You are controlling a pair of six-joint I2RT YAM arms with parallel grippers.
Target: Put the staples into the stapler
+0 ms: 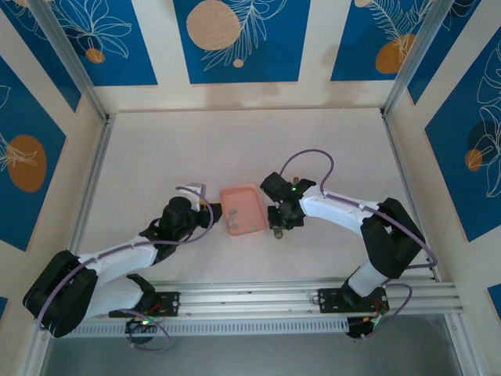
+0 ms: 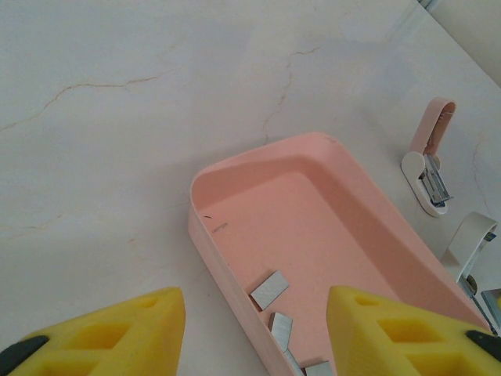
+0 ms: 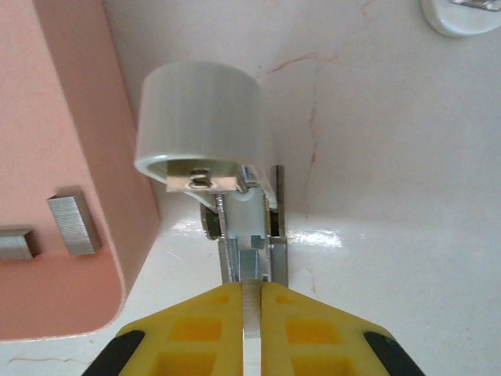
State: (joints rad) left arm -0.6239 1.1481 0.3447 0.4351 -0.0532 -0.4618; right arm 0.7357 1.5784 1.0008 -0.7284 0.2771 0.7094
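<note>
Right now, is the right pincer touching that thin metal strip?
Touching: the right wrist view shows the right pincer shut on the thin metal strip.

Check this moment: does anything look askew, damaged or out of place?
The stapler sits hinged wide open on the table beside the pink tray, staples loose at odd angles inside it. The right end effector is shut on a strip of staples at a separate white stapler. Nothing looks damaged.

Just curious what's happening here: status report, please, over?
Left gripper open at tray edge. Right gripper shut on staple strip at white stapler beside tray. Staples lie in tray; pink stapler stands apart. Nothing blocking.
</note>
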